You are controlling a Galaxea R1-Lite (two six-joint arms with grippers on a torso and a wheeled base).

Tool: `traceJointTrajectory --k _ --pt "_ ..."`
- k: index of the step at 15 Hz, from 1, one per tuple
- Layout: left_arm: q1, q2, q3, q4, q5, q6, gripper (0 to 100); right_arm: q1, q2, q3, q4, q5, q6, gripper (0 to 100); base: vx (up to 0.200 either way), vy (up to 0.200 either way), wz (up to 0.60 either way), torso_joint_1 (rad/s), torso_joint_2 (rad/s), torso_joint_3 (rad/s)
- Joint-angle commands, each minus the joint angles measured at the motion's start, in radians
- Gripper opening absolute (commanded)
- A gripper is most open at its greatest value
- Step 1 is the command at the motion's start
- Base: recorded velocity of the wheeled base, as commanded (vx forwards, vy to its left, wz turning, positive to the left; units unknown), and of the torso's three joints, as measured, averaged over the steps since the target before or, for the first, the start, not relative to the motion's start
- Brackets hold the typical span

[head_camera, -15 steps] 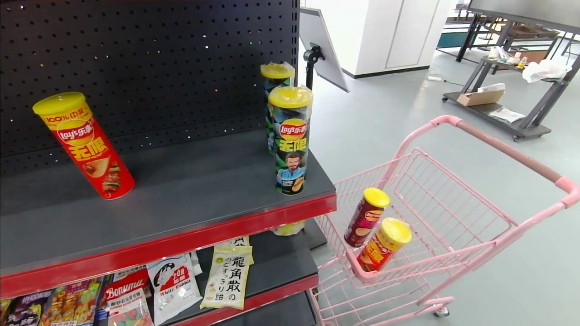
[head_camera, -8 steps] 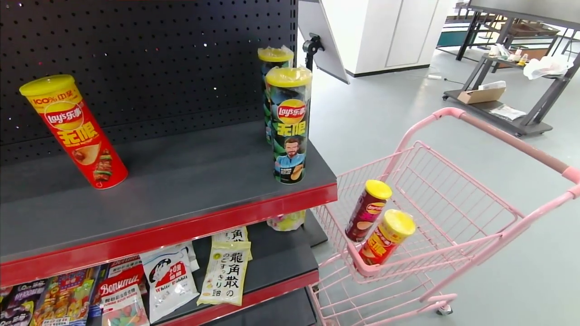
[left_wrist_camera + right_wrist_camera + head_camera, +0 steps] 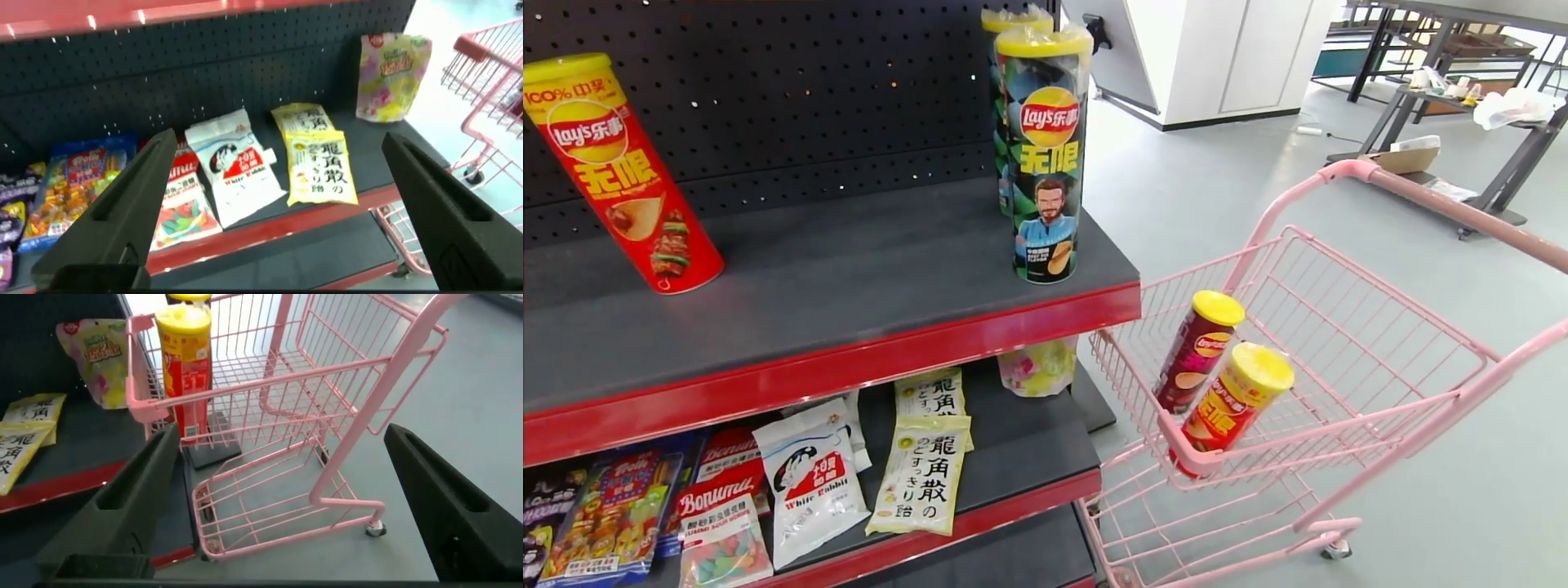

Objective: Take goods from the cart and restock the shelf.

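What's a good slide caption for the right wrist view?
Open right gripper faces the pink cart with a yellow-lidded chip can inside.

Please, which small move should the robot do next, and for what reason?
Probably ease the open right hand toward the red cylindrical chip can with yellow lid, standing in the pink wire cart. That hand faces it and holds nothing, and the grey upper shelf has room.

Left gripper point(image 3: 278, 137) has matte black, wedge-shaped jaws; right gripper point(image 3: 282, 429) likewise.
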Motion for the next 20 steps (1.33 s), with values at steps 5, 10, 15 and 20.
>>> traceJointTrajectory --k 5,10,15,20 --pt "0.0 0.0 -0.002 -0.001 0.0 0.0 100 0.0 0.001 0.0 0.0 0.0 -0.003 100 0.0 0.0 0.0 -0.142 0.46 0.325" --pt "0.0 0.0 0.0 0.001 0.0 0.0 100 0.0 0.001 0.0 0.0 0.0 -0.003 100 0.0 0.0 0.0 -0.014 0.05 0.035" --pt "0.0 0.0 0.0 0.001 0.0 0.0 100 0.0 0.001 0.0 0.0 0.0 -0.003 100 0.0 0.0 0.0 0.0 0.0 0.0" --pt "0.0 0.0 -0.002 0.001 0.0 0.0 100 0.0 0.001 0.0 0.0 0.0 -0.003 100 0.0 0.0 0.0 0.0 0.0 0.0"
